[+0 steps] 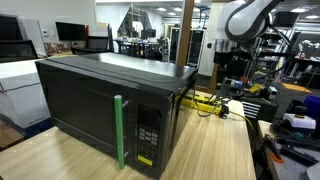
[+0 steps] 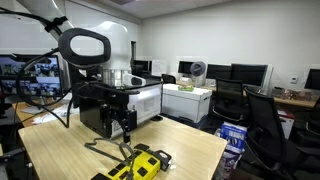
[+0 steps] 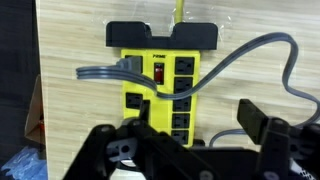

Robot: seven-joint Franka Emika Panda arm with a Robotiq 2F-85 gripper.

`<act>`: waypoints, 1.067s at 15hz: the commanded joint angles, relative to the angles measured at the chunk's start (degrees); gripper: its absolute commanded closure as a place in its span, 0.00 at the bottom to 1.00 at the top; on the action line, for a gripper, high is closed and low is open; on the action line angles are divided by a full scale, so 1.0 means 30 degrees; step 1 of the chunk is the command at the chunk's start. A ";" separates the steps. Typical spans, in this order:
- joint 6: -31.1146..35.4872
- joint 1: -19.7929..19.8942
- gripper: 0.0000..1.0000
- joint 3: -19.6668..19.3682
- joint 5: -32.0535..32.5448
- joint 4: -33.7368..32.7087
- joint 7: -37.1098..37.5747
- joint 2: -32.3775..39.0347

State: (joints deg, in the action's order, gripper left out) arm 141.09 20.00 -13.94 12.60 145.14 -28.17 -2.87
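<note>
A yellow power strip [image 3: 163, 92] with a black end cap lies on the wooden table [image 3: 70, 110]. Its red switch [image 3: 157, 72] sits near the top, and a grey plug [image 3: 124, 68] is pushed into its left side. A grey cable [image 3: 240, 55] curves off to the right. My gripper [image 3: 198, 120] hangs well above the strip's near end, open, with nothing between its black fingers [image 3: 254, 120]. In both exterior views the gripper [image 1: 228, 62] [image 2: 120, 124] hovers over the strip [image 1: 205, 101] [image 2: 141, 163].
A large black microwave [image 1: 105, 95] with a green strip [image 1: 119, 130] on its door fills the left half of the table. Desks, monitors and chairs [image 2: 262, 115] stand beyond the table edge. A white storage box [image 2: 188, 100] stands behind it.
</note>
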 commanded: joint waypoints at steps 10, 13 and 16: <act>0.0072 -0.0426 1.00 -0.1707 -0.0152 0.1265 -0.1204 -0.0848; 0.0069 -0.0479 1.00 -0.2001 -0.0562 0.0755 -0.1471 0.0170; 0.0802 -0.0465 1.00 -0.1915 -0.0513 0.0215 -0.1418 0.1316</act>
State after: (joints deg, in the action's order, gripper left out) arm 141.56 19.02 -19.45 12.62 147.96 -30.13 -2.85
